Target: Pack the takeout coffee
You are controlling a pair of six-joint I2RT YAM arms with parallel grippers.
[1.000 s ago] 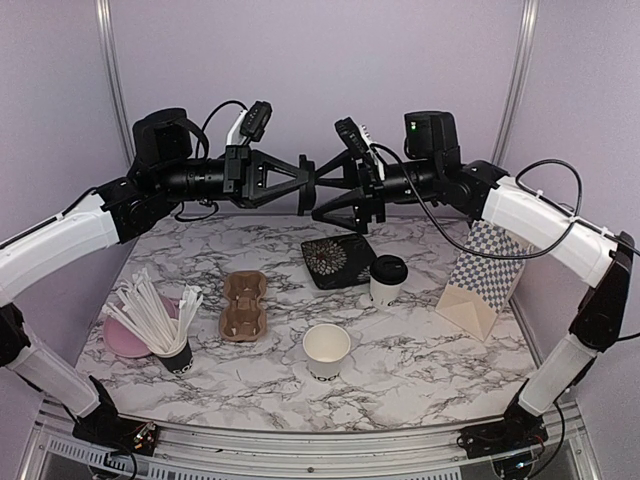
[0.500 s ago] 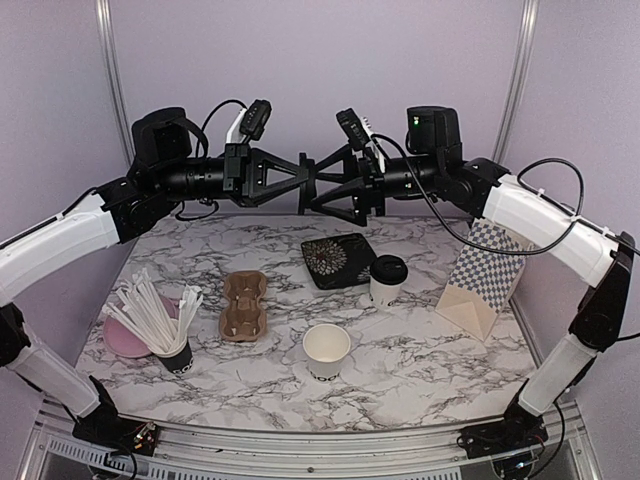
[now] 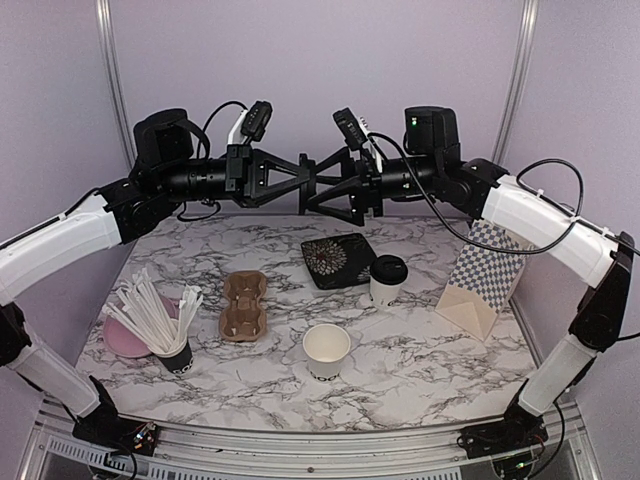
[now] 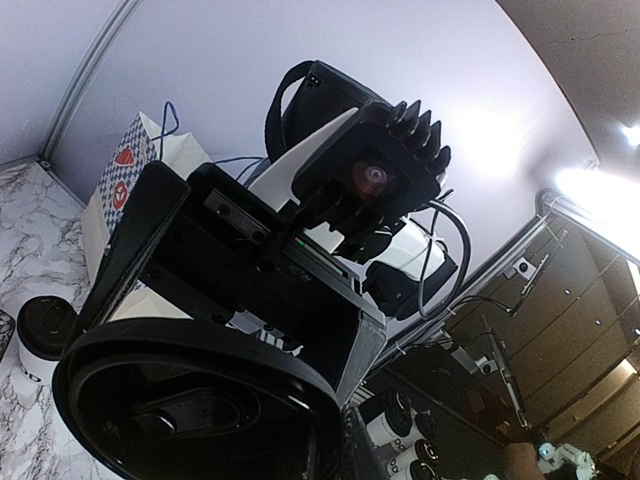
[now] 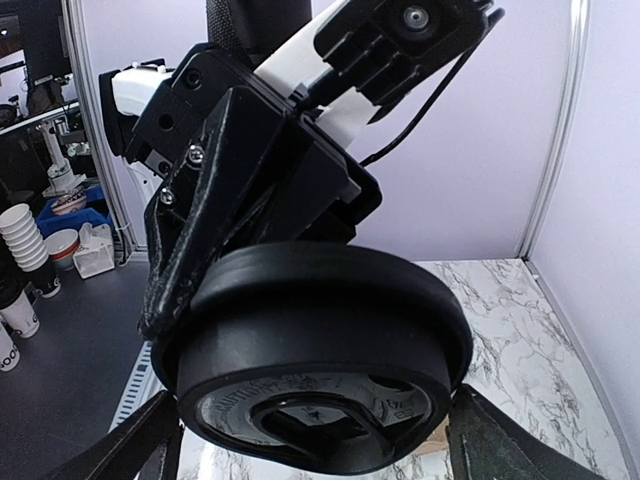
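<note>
At the left of the table stood the sticks cup, and just right of it the tray lay with both wells bare. High above them the left gripper pointed right, its fingers pinched together on the rim of a black lid. The lid stood on edge, well clear of the table, with its flat face turned toward the right arm.

The right gripper faced it from the other side. In the right wrist view its fingers stood wide apart, one on each side of the lid, and no contact showed. This looked like a handover caught midway, with the lid's rim lined up between the right jaws. What mattered was that those jaws meet across the disc, not over the left fingers.

Below and nearer the arm bases sat the open cup, upright, about midway between the arms and a shade toward the right one. The lid probably belonged on it, so it would have to tip flat and travel down and toward the near edge. Further back and to the right stood the lidded cup, already capped, and beyond it the checked bag, standing upright near the right edge.
</note>
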